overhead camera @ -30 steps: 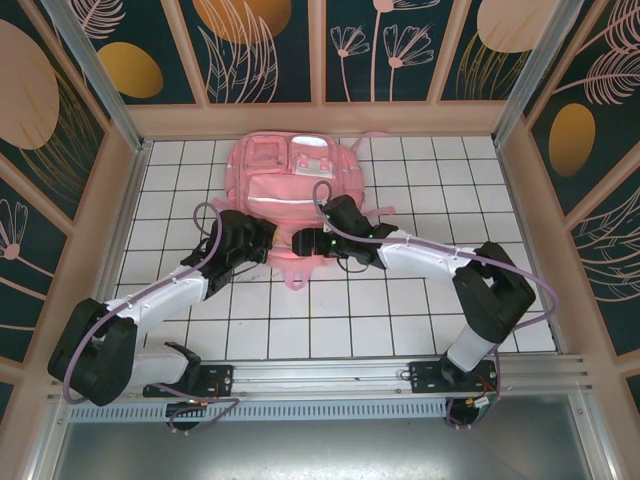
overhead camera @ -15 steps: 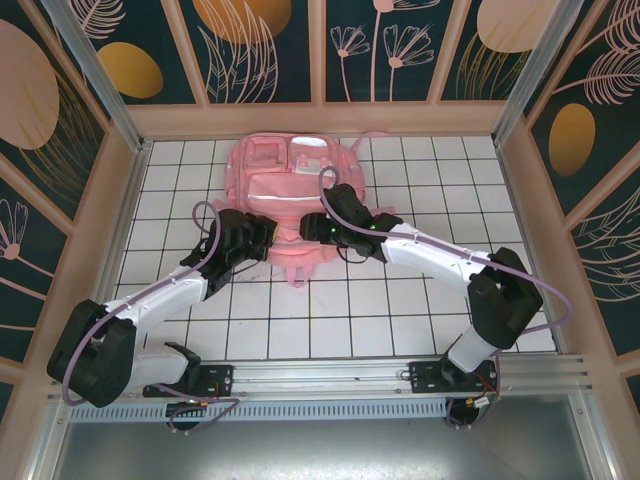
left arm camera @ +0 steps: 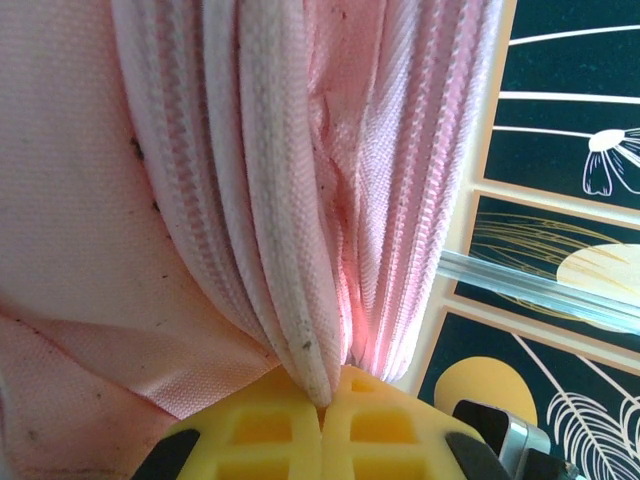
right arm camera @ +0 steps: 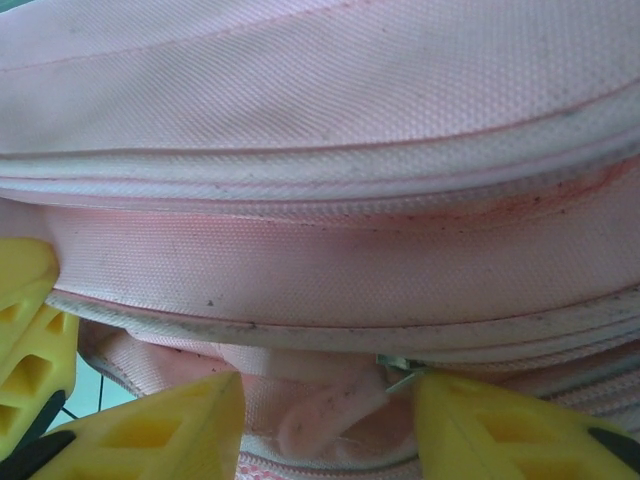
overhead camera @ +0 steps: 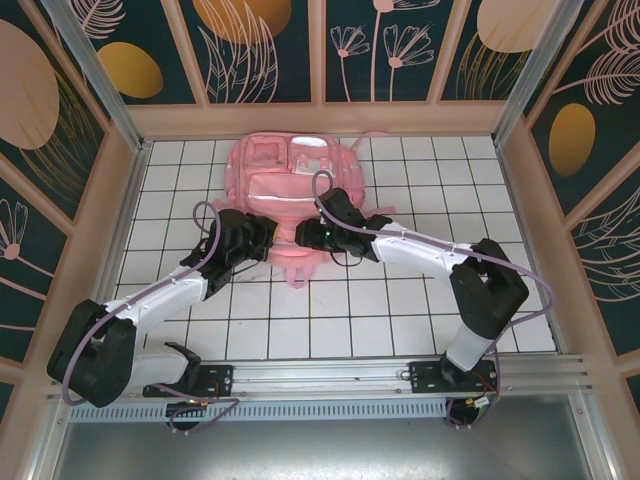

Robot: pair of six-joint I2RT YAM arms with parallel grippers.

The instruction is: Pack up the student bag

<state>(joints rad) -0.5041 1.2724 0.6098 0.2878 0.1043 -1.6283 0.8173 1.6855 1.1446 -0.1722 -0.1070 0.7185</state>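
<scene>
Tiled table (overhead camera: pixel 400 300) holds the student bag (overhead camera: pixel 290 175); left hand (left arm camera: pixel 322 405) pinches its seam.

Counter (overhead camera: pixel 400 300) is white tile with dark grid lines, boxed in by a tan wood frame (overhead camera: pixel 320 118). Wall panels (overhead camera: pixel 385 50) at the back and both sides are dark teal, printed with pale line-drawn flowers and leaves plus orange and peach ovals. Silver metal posts (overhead camera: pixel 95 70) slant up at the back corners. A grooved aluminium rail (overhead camera: pixel 330 375) runs along the near edge, with a plain grey sheet (overhead camera: pixel 330 450) below it. Lighting is bright and even. The left wrist view has the same teal panels and a metal bar (left arm camera: pixel 540 285) at right.
</scene>
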